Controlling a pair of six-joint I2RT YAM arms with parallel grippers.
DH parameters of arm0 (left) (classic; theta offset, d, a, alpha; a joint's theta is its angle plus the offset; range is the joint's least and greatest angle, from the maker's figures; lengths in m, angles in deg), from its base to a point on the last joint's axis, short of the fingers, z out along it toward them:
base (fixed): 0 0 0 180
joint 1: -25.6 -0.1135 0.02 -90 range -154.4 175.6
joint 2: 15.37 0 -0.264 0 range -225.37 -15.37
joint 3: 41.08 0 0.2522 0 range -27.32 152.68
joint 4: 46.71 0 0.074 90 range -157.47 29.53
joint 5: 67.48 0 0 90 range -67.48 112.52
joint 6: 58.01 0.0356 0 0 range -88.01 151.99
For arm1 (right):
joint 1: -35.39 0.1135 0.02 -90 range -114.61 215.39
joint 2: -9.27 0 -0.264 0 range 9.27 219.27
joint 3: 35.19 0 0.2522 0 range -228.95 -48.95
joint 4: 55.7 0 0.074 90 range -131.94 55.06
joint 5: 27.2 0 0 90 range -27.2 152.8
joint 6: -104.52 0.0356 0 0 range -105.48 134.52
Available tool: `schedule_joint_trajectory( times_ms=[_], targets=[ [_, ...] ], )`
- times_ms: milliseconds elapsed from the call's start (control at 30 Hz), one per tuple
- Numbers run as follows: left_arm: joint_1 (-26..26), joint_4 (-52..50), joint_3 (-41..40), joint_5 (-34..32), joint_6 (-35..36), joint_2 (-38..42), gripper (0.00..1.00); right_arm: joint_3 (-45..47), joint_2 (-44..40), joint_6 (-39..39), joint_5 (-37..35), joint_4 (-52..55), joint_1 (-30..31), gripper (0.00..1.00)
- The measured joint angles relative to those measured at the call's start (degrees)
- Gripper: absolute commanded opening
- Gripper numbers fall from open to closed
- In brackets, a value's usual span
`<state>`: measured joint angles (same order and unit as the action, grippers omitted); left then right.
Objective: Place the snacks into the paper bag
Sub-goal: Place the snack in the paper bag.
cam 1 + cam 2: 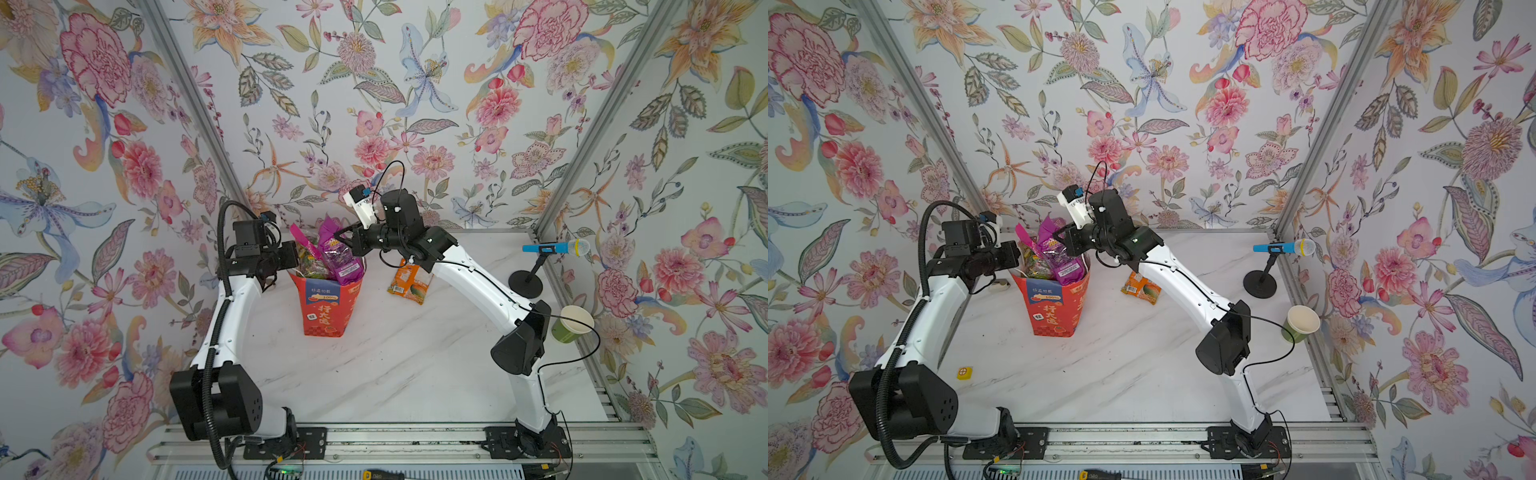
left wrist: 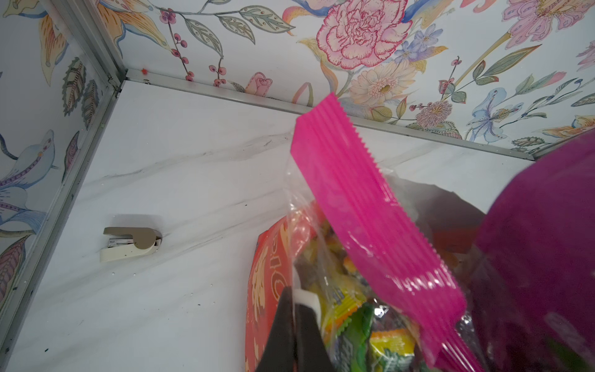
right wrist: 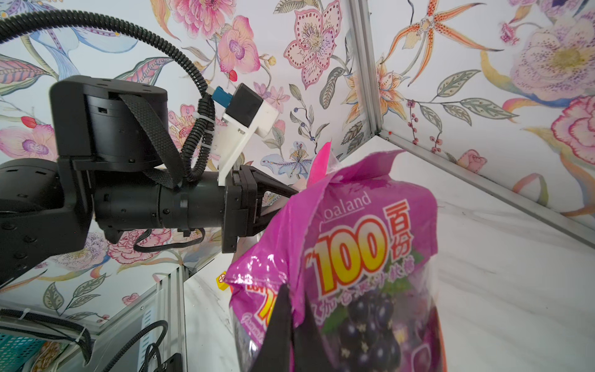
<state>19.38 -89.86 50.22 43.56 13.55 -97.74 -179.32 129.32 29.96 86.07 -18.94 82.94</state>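
Above the marble table (image 1: 374, 374), left gripper (image 2: 296, 301) clamps the paper bag (image 1: 328, 311), right gripper (image 1: 341, 239) pinches a purple packet (image 1: 338, 259): likely limp, slippery, safest by its seam.

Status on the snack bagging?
Both shut: left gripper at paper bag rim, right gripper against purple packet. Bag stuffed, packets sticking out. Orange packet on table.

The white marble table (image 1: 395, 365) is holding up a red paper bag (image 1: 328, 307), standing left of the middle. A small orange packet (image 1: 409, 282) is lying near it. A black stand (image 1: 525, 284), a green cup (image 1: 571, 324), a stapler (image 2: 130, 243) and a small yellow thing (image 1: 964, 372) are sitting farther off.
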Motion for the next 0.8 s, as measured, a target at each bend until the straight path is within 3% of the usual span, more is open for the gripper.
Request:
schedule_joint_trajectory(
  times_ms=[367,500,633,800],
  targets=[
    [-0.26,0.2,-0.28,0.79,0.0,0.0,0.0,-5.09,5.9,-3.04,-9.38,1.31,1.77,0.01],
    [-0.55,0.0,-0.33,0.79,-0.02,0.0,0.0,-9.27,9.07,-4.13,-11.82,1.99,1.79,0.09],
    [-0.55,-0.04,-0.42,0.81,-0.02,0.0,0.0,-10.08,9.92,-5.05,-13.57,2.34,1.88,0.11],
    [-0.55,-0.07,-0.42,0.98,-0.04,0.0,0.0,-11.08,10.1,-6.01,-14.38,2.91,1.95,0.24]
  ],
)
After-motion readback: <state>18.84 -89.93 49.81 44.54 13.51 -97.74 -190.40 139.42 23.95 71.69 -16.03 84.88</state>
